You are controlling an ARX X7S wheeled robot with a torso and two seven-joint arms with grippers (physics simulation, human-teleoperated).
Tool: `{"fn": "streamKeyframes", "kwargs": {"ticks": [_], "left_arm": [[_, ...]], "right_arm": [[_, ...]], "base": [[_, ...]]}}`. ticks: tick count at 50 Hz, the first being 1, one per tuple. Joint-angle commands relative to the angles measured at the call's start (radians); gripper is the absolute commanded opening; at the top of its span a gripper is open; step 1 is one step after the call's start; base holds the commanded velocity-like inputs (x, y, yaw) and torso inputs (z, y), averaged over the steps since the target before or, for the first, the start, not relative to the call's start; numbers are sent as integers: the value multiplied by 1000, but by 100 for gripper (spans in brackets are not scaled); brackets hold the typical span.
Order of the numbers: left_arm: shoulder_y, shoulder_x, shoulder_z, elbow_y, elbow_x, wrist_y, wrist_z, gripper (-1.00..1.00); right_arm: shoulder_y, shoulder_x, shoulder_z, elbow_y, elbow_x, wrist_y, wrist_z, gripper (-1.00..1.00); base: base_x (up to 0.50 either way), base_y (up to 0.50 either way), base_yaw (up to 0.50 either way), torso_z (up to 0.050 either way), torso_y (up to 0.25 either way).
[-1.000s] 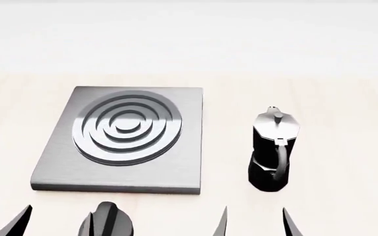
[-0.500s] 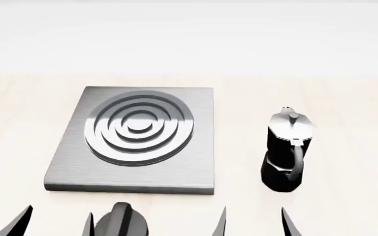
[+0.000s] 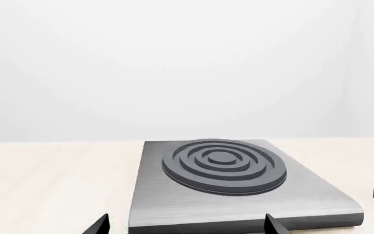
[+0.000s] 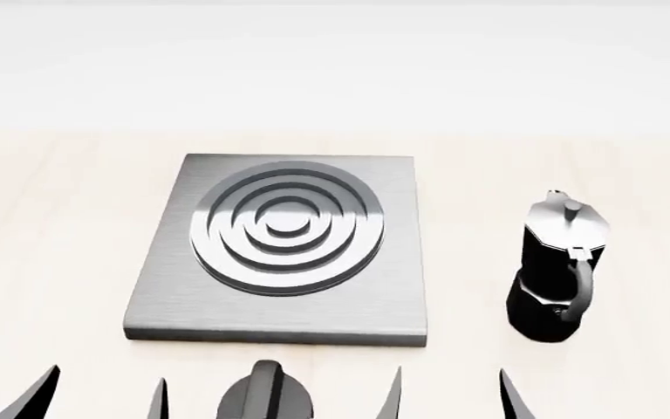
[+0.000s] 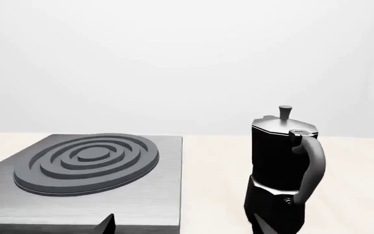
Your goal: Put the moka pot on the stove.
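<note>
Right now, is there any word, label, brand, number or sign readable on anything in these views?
None. The faceted black moka pot, the brushed-grey square stove plate, the round black dial knob and the pale wooden table all show plain surfaces, with no writing or marks.

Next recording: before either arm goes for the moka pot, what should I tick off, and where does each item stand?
1. Pot upright on the table: ok.
2. Pot handle facing the robot, free to grasp: ok.
3. Burner on the stove bare, room for the pot: ok.
4. Right claw open and empty: ok, its tips stand apart at the head view's bottom edge.
5. Right claw lined up with the pot: not ok, the pot sits further to the right of it.
6. Left claw and dial out of the pot's path to the burner: ok.
</note>
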State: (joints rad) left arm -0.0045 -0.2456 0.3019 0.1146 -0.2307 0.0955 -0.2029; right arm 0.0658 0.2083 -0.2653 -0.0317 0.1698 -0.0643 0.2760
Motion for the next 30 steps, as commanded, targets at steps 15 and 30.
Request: {"fn": "streamKeyframes", "kwargs": {"ticks": [15,30], "left_arm": [[-7,-7,13,-9,-5,4,-7,100],[-6,-13,21,-4,-10,3,-11,100]], "right_arm": [[1,2,-7,10,25,-24,1,100],[3,5,-14,15,30,-29,7,100]], "base": [[0,149,0,0,0],[0,149,0,0,0]]}}
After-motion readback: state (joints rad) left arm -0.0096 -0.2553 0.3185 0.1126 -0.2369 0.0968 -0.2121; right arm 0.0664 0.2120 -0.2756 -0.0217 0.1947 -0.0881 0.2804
